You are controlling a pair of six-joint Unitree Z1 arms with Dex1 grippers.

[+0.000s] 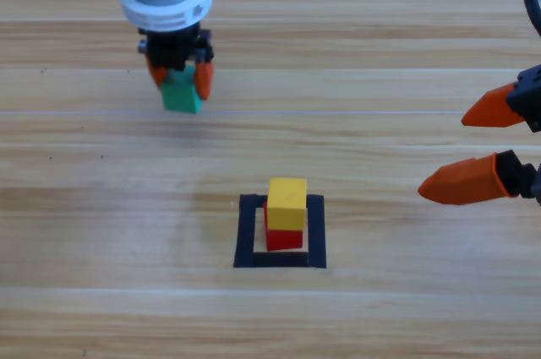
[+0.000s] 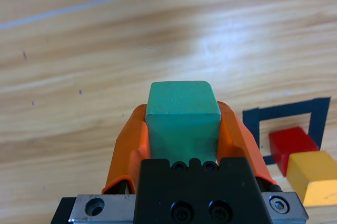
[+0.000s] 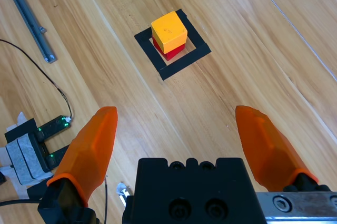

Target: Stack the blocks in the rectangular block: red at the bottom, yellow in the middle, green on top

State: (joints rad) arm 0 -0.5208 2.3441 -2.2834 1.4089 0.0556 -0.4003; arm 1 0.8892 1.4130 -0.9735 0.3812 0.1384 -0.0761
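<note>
Left end effector [image 1: 180, 78] clamps green [image 1: 182, 93], up-left of yellow [image 1: 287, 203] on red [image 1: 284, 236]; right end effector [image 1: 473, 152] gapes empty.

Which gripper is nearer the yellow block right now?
Left. The right gripper, open, sits right of the yellow block; the left gripper holds the green block nearer, up-left.

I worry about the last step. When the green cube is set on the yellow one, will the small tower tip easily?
Probably it can tip. The yellow cube sits slightly offset on the red cube, so the base looks imperfect. The green cube, shut in the left hand, looks rigid with flat faces, so it should rest steadily if centred. The right hand waits open.
</note>
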